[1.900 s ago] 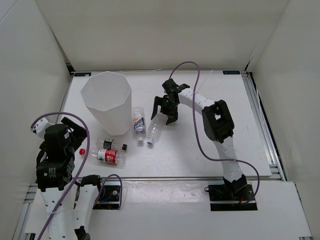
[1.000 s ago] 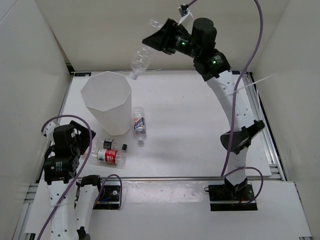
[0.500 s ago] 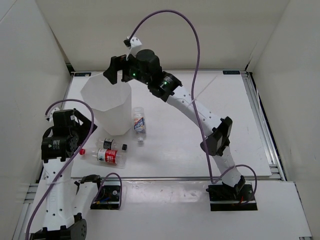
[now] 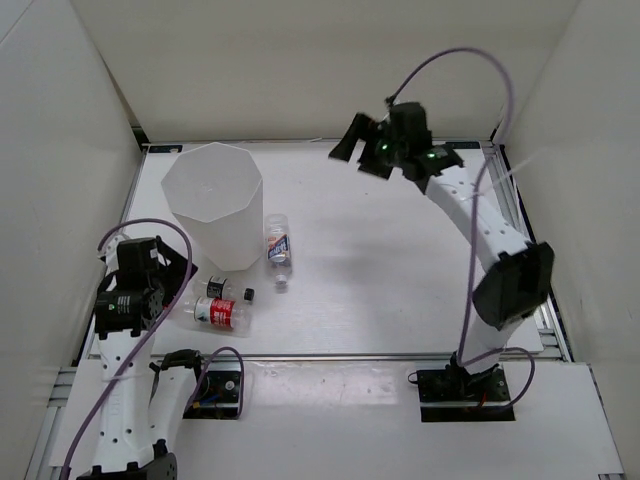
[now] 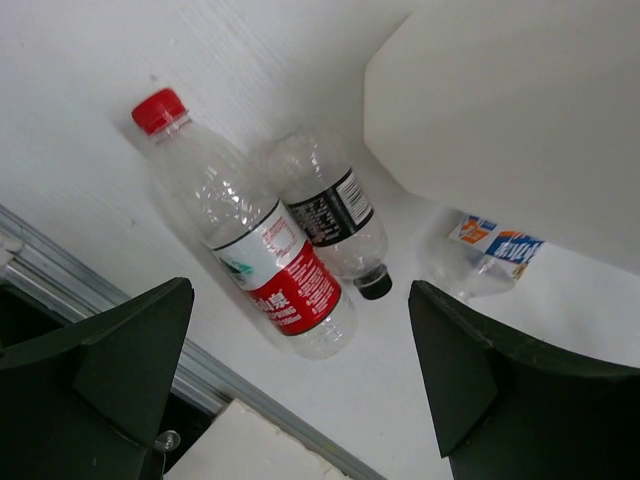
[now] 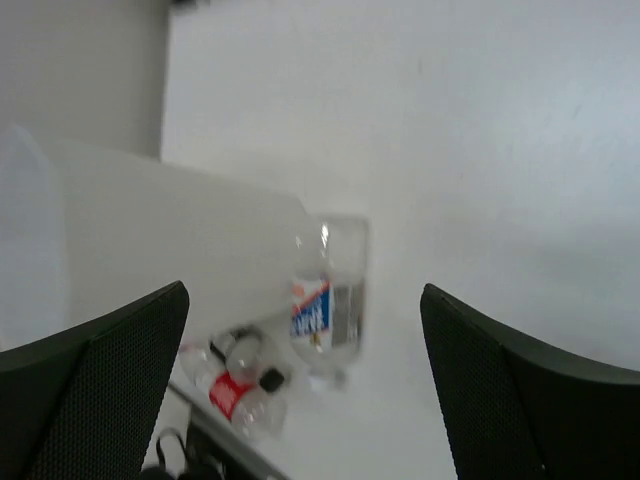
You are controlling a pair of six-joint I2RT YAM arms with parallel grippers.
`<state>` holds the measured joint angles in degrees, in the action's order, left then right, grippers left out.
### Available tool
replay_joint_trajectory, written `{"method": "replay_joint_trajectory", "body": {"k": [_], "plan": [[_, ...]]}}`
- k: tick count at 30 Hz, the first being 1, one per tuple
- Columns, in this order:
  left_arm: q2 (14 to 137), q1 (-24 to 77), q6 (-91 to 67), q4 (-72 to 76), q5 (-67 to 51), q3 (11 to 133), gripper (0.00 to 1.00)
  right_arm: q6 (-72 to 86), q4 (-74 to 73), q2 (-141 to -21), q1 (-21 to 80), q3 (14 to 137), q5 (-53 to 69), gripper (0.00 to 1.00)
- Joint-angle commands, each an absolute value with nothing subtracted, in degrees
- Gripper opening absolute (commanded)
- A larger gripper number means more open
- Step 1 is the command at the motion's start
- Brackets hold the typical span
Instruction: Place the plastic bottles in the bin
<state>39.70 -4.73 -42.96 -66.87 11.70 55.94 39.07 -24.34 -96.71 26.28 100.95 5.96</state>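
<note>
Swung away from over the bin [image 4: 228, 238], the right pincer [image 4: 360, 150] hangs wide and empty, well to its right. Left pincer [image 5: 300, 295], also wide, hovers over the red bottle [image 5: 270, 265] and black-capped bottle [image 5: 330, 210], side by side on the desk [image 4: 400, 270]. Blue-label bottle [image 4: 278, 243] lies just beside the bin.

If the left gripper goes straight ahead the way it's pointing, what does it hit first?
Probably the clear plastic bottle with the red label and cap, lying centred ahead of the left gripper, jaws open. The black-capped clear bottle alongside is close too; depth is unclear.
</note>
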Motion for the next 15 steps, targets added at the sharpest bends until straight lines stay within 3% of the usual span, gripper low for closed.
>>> {"method": "replay_joint_trajectory", "body": {"k": [1,6,15], "plan": [[38.41,-4.57,-46.23,-67.06,8.54,52.04,1.00,41.13,-28.92,-105.19,27.95,95.54,24.21,1.00],[37.18,-4.57,-46.85,-66.97,5.71,49.31,1.00,41.13,-29.97,-119.95,28.74,101.33,34.88,1.00],[34.80,-4.57,-45.70,-69.70,8.09,49.83,1.00,44.30,-29.36,-131.83,33.39,107.13,37.62,1.00]]}}
